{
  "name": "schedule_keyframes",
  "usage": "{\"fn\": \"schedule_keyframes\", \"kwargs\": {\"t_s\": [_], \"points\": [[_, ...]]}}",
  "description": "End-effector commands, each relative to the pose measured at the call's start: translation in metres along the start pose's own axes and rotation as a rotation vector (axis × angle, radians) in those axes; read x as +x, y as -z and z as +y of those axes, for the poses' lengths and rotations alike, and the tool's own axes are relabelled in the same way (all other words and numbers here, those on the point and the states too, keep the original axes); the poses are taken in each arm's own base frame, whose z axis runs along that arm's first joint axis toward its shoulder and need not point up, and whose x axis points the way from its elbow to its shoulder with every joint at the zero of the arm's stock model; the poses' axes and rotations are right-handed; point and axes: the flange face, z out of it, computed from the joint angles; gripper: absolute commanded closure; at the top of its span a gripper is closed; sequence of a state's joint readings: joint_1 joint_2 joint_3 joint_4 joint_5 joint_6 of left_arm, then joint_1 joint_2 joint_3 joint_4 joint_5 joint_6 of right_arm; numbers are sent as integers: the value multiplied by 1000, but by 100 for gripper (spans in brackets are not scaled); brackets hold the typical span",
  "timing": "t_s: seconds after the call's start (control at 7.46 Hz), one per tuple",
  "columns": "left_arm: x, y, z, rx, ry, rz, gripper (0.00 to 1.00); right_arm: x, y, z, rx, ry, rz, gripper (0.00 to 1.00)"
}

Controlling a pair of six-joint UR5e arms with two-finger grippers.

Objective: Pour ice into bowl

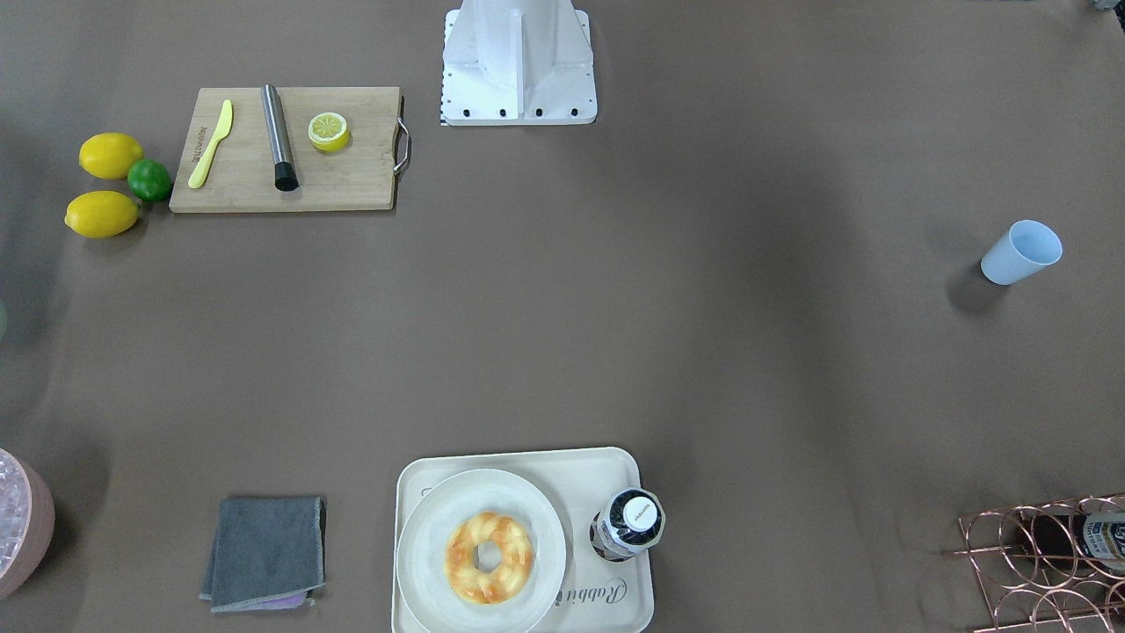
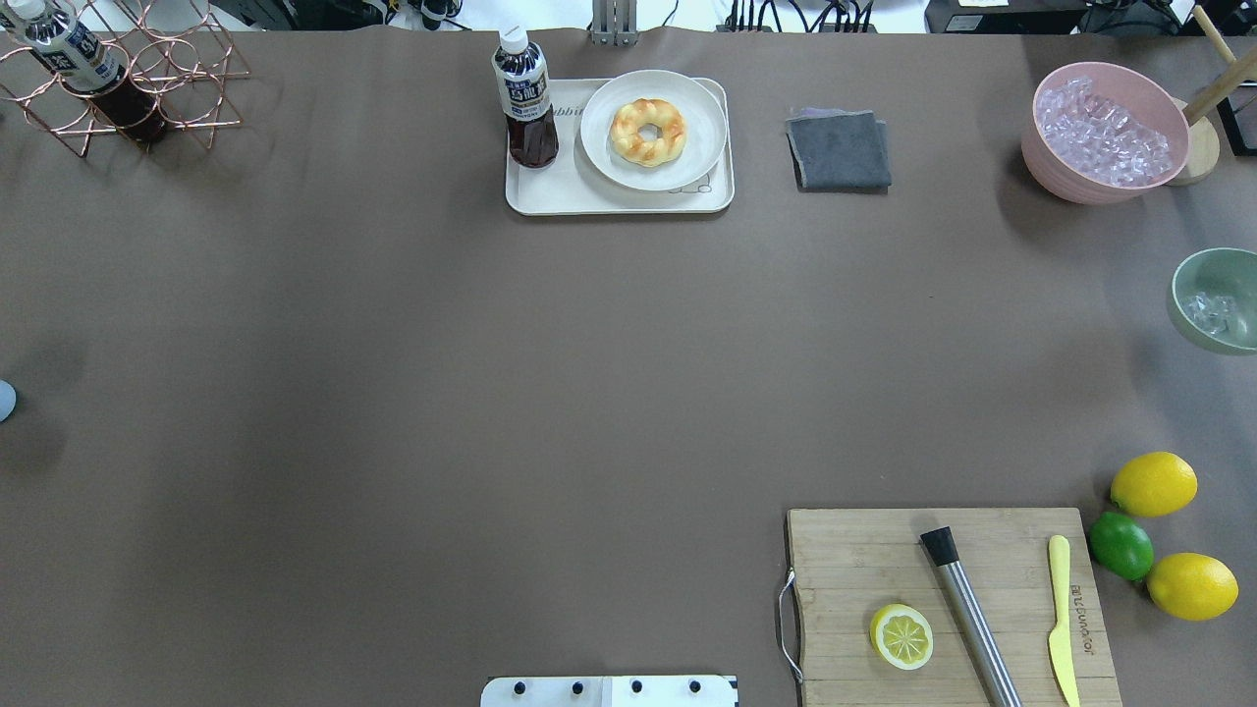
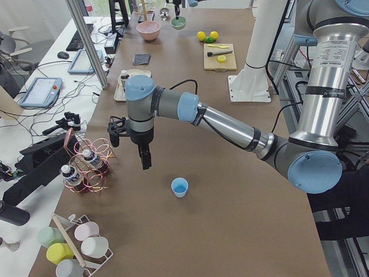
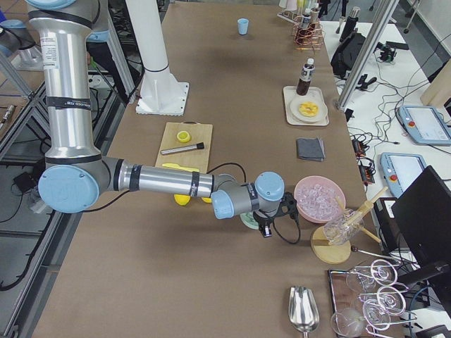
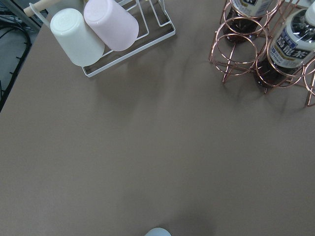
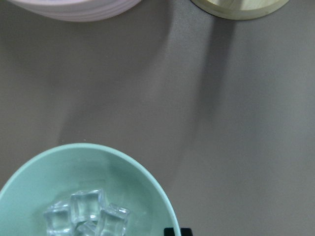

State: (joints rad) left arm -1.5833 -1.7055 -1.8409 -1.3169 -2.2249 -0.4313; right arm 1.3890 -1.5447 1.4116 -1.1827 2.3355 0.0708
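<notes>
With ice (image 6: 86,215) lying in the mint bowl (image 6: 135,179), the pour looks done; the right claw (image 4: 266,231), which grips the bowl's rim, should let go and lift clear.

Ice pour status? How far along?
Done: ice sits in the mint bowl. In hand: the mint bowl; the blue cup stands upright on the table, apart from the left tool; the right tool grips the bowl's rim. Left: seemingly nothing but letting go and retracting.
</notes>
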Motion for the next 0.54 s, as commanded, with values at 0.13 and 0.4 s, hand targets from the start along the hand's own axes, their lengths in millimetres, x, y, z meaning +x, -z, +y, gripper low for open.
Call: {"fn": "schedule_keyframes", "kwargs": {"t_s": [0.13,0.4], "points": [[-62,-60,-14,-75,-191,88,3,32,-31,16,15,8,13,100],[-94,-100,-15,-74,-298,96,3,34,-33,24,43,-27,5,100]]}}
